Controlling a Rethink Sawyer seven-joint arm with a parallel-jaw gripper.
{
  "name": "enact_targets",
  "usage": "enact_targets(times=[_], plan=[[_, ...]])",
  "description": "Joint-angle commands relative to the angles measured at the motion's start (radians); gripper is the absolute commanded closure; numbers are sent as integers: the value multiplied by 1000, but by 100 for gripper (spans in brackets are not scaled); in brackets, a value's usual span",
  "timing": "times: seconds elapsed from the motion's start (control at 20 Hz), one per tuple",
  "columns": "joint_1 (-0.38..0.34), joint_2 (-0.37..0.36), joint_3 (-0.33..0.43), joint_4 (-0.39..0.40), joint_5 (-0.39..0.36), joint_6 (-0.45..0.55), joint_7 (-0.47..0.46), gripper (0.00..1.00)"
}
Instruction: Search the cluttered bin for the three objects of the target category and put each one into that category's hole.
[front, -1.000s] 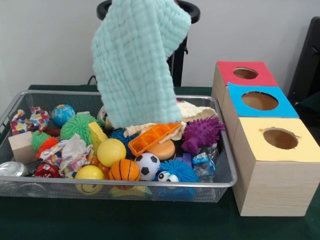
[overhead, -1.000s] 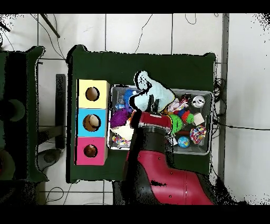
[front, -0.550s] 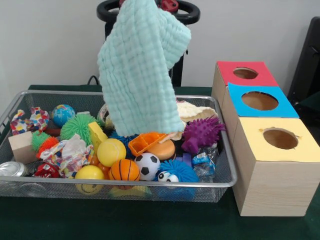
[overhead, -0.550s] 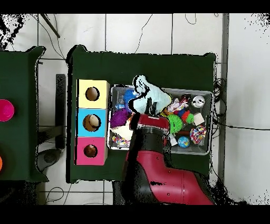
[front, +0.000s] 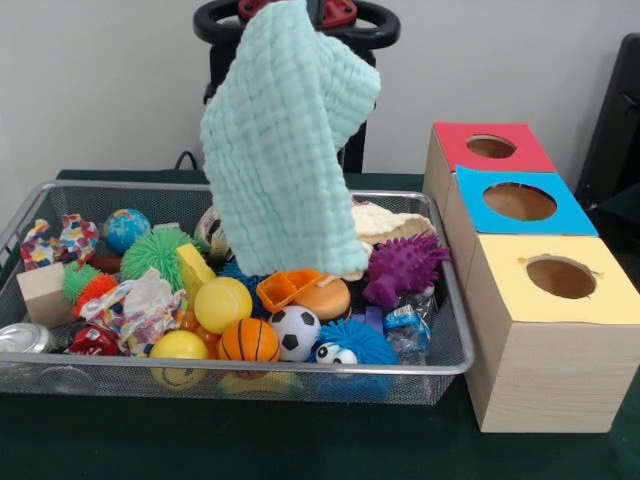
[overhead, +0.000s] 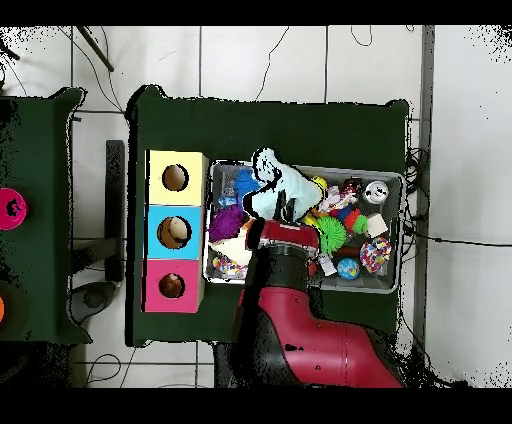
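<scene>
We hold a mint cloth, pinched in our gripper, above the bin; next, the holes beside us.

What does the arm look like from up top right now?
The arm is bulky, with a glossy red rounded shell, a black band near the wrist and a red wrist segment above it. The claw itself is hidden, so its look cannot be told.

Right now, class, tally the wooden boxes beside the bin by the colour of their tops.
red-topped box: 1
blue-topped box: 1
yellow-topped box: 1
Total: 3
</scene>
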Motion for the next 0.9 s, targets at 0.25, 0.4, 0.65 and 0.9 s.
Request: enact_targets(times=[0.25,0.4,0.65,0.9], plan=[[-11,22,15,29,-17,-58,171,100],[-11,24,14,30,-16,-61,172,100],[-17,28,22,32,-17,-58,180,100],[-14,30,19,34,-9,-55,178,100]])
